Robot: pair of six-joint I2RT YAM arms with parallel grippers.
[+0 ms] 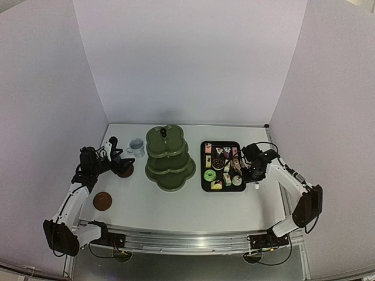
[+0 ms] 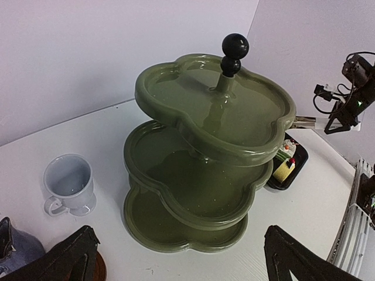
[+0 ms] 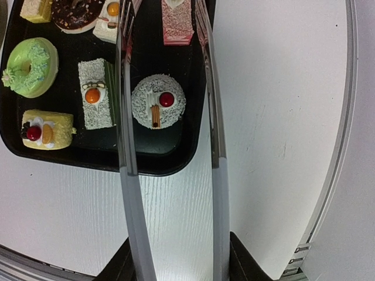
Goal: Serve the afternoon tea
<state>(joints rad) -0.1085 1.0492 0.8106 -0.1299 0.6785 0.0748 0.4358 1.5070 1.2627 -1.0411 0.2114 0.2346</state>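
Nearest the arms, one brown saucer lies bare; the dark mug seems to sit next to the second saucer, beside the left gripper, which is spread wide around nothing. The right gripper clamps metal tongs that straddle a round cake on the black tray. Farther back, the green stand has three empty tiers and the pale mug stands off any saucer, so I judge most of the serving undone.
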